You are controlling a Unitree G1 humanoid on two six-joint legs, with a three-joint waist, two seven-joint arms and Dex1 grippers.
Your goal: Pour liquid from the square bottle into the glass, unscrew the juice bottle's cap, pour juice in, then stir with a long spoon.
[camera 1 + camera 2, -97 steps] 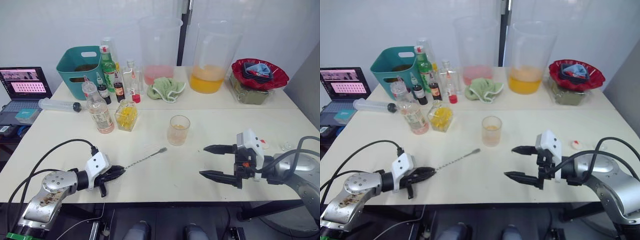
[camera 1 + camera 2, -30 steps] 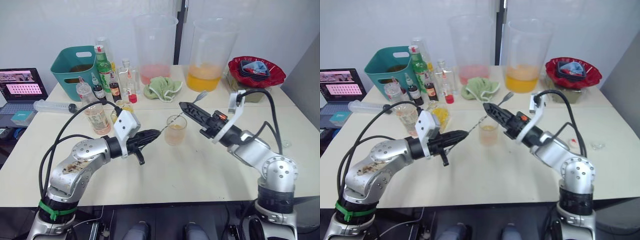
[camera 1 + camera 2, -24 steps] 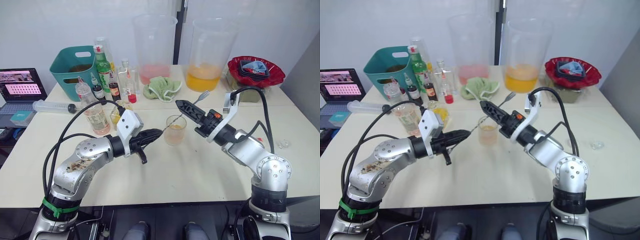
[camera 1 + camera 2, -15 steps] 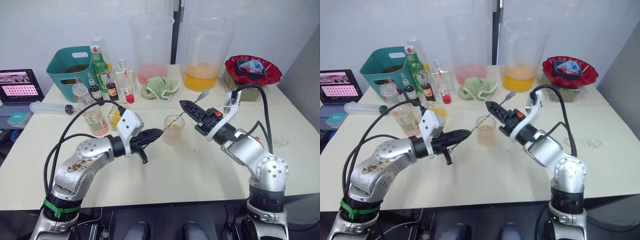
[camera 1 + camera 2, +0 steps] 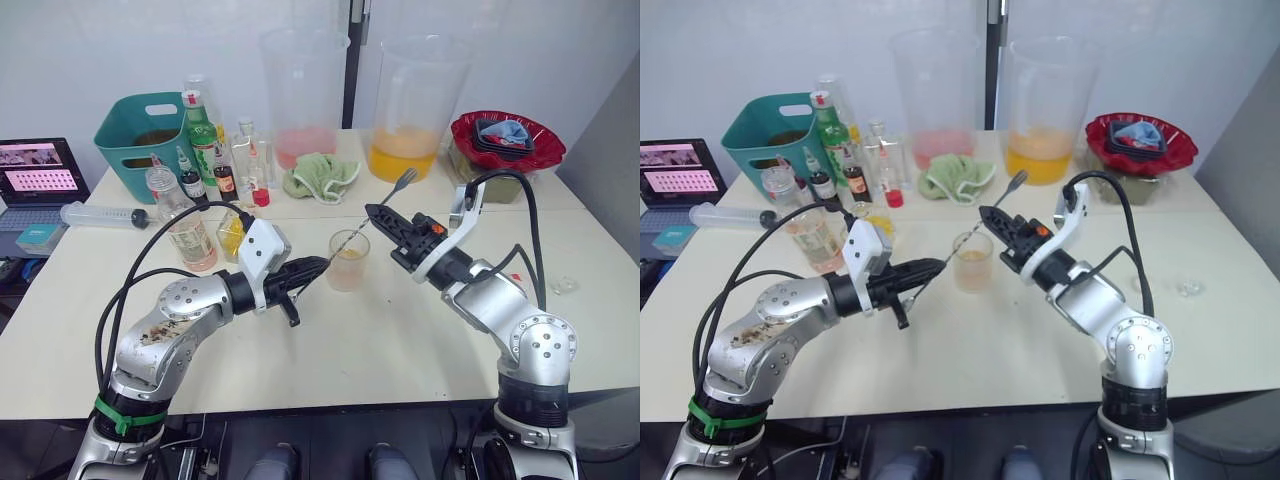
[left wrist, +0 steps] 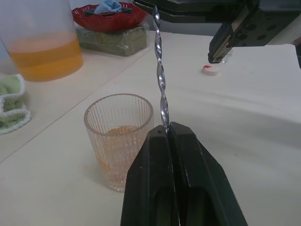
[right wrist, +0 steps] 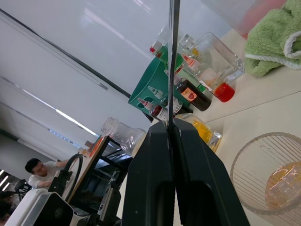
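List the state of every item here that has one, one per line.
long spoon: off the table, slanted above the glass, gripped at both ends
glass: upright, orange liquid low inside
left gripper: shut on the spoon
right gripper: shut on the spoon
juice bottle: upright, uncapped
square bottle: upright

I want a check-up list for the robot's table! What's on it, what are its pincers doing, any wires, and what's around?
Surface: cream table.
Job's things: long spoon in the air over the glass, which holds orange liquid; square bottle, juice bottle uncapped, cap on table.
Clutter: beakers, green cloth, teal bin, syringe, red bowl.
Pincers: left pincer and right pincer both shut on the spoon.
Cables: black, looping along both arms.
Surroundings: laptop, white wall.
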